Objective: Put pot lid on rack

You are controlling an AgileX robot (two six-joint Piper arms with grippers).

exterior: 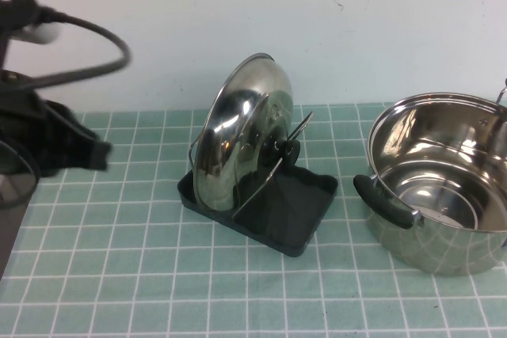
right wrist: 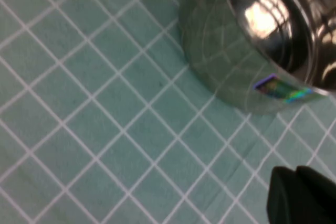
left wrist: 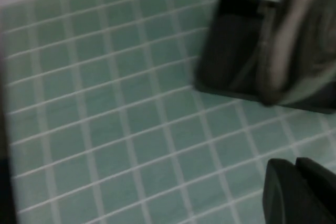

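As the raised camera looked down on the green tiled mat (exterior: 119, 275), the pot lid (exterior: 238, 144) stood nearly on edge in the rack (exterior: 261, 203), its black knob (exterior: 283, 150) facing the robot's right and resting against the thin wire loops. The rack sat near the middle of the mat. A deep steel pot (exterior: 440, 180) with a black side handle stood to its right, apart from it. The left gripper (exterior: 75, 148) hung at the left edge of the scene, well clear of the rack, blurred and dark, holding nothing; a black cable (exterior: 95, 53) curved above it.

From the left wrist camera, the left gripper (left wrist: 296, 190) showed as two dark fingers (left wrist: 278, 187) pressed together with nothing between them, above bare tiles. The rack (left wrist: 231, 51) and the shiny lid (left wrist: 294, 40) appeared blurred beyond them.

From the right wrist camera, the right gripper (right wrist: 299, 195) likewise showed its dark fingers (right wrist: 283, 192) closed on nothing, hanging over the mat near the pot (right wrist: 247, 51), whose curved wall carried a small iridescent sticker (right wrist: 275, 87).
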